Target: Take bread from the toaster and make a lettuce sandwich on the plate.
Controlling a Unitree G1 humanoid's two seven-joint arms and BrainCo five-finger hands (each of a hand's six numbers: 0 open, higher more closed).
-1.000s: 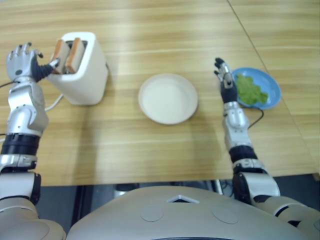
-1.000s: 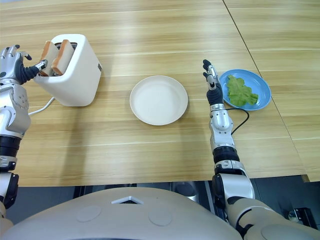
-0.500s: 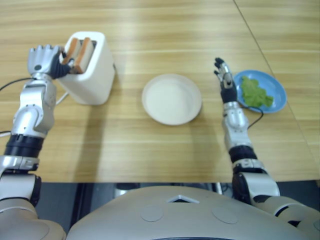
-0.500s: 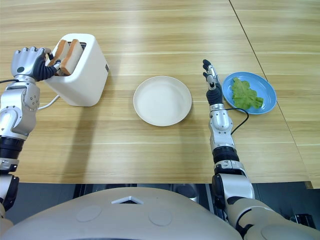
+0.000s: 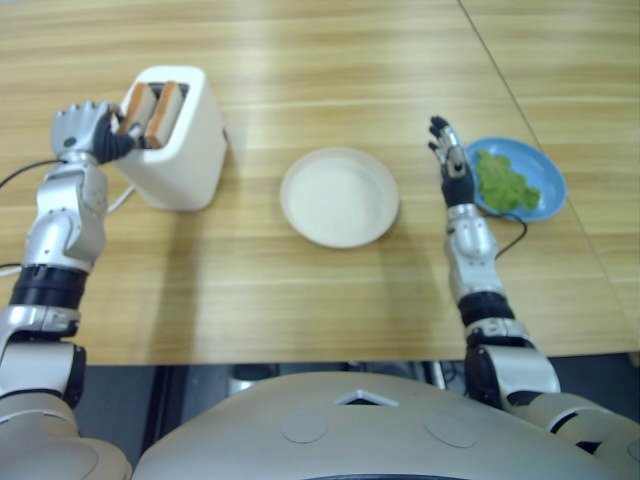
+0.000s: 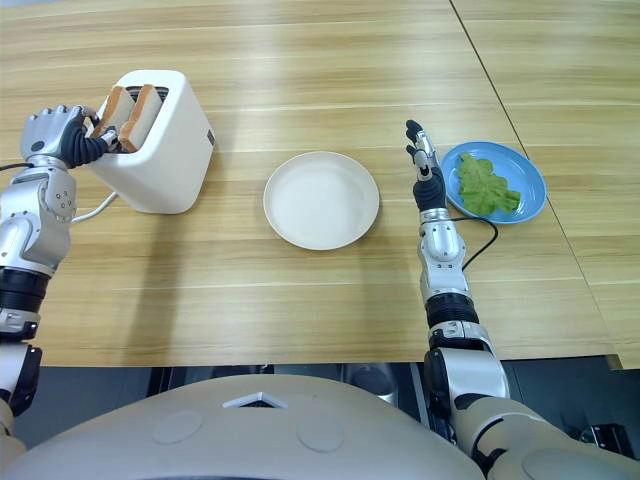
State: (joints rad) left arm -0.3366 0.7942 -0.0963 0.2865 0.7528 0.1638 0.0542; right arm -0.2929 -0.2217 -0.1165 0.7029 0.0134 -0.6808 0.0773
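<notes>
A white toaster stands at the table's far left with two bread slices upright in its slots. My left hand is at the toaster's left top corner, fingers curled onto the left bread slice; the right slice is untouched. The empty cream plate sits in the middle. At the right, a blue dish holds green lettuce. Between plate and dish my right hand is held upright, open, holding nothing.
The toaster's white cord runs off to the left behind my left arm. A thin black cable loops by my right forearm. A table seam runs diagonally past the blue dish. The table's front edge is close to me.
My left hand has moved right from beside the toaster to its top corner and curled its fingers onto the left slice. The view shifted slightly. The right arm kept still.
</notes>
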